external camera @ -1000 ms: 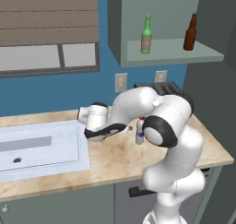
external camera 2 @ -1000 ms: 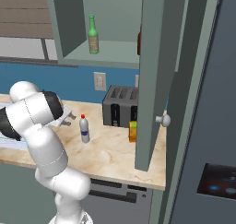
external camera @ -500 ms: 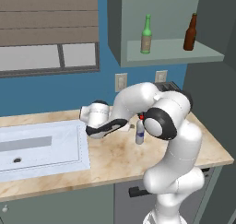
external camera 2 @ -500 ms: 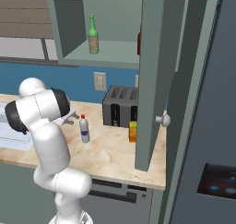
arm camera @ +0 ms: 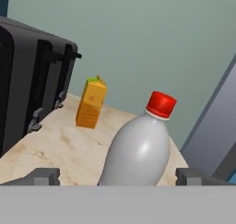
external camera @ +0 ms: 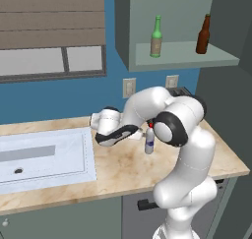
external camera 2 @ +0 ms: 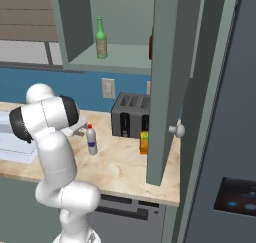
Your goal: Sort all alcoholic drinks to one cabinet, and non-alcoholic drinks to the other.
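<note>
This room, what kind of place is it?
A kitchen, rendered rather than real: a sink set in a counter, a toaster by the wall, and a cabinet holding bottles.

Two glass bottles stand on the open cabinet shelf: one green bottle [external camera: 156,36] and one brown bottle [external camera: 202,34]. On the counter [external camera: 123,169] are one white bottle with a red cap [arm camera: 138,147], one orange carton [arm camera: 91,103] and one black toaster [external camera 2: 131,115]. One sink [external camera: 44,154] is set into it.
</note>
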